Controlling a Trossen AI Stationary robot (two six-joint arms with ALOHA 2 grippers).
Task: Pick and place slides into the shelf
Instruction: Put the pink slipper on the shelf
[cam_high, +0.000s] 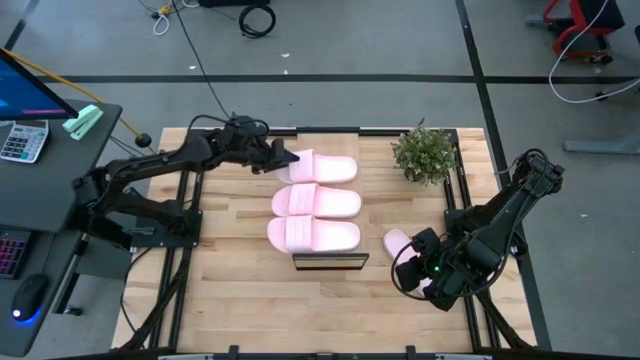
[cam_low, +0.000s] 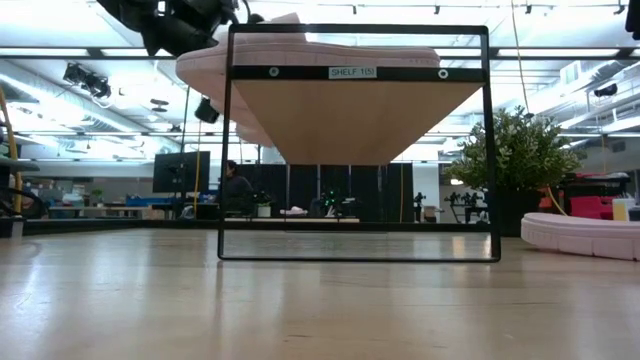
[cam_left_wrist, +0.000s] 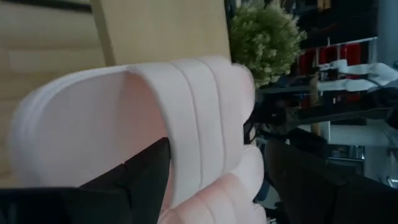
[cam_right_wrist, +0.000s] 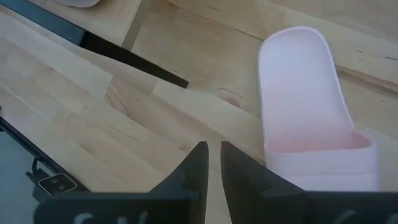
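Observation:
The shelf (cam_high: 330, 262) runs down the table's middle; in the low view its pale panel (cam_low: 355, 120) sits in a black frame. Two pink slides (cam_high: 317, 202) (cam_high: 313, 235) lie across it. A third slide (cam_high: 328, 168) is at the shelf's far end, with my left gripper (cam_high: 278, 158) part open at its left end. The fourth slide (cam_high: 398, 241) (cam_right_wrist: 305, 106) lies sole-down on the tabletop right of the shelf. My right gripper (cam_high: 412, 262) (cam_right_wrist: 212, 149) is shut and hovers just beside this slide's near end without touching it. My left gripper (cam_left_wrist: 217, 149) is at the third slide's left end, by the strap (cam_left_wrist: 205, 124). One finger (cam_left_wrist: 143, 177) lies against the footbed side and the other (cam_left_wrist: 305, 186) on the outer side. It comes level from the table's left, along the slide. Whether the slide rests on the shelf cannot be told.
A potted plant (cam_high: 425, 152) (cam_low: 515, 160) stands at the table's far right corner, near the third slide's right end. Bare tabletop lies left of the shelf and along the near edge. A desk with a calculator (cam_high: 22, 140) stands off the table's left.

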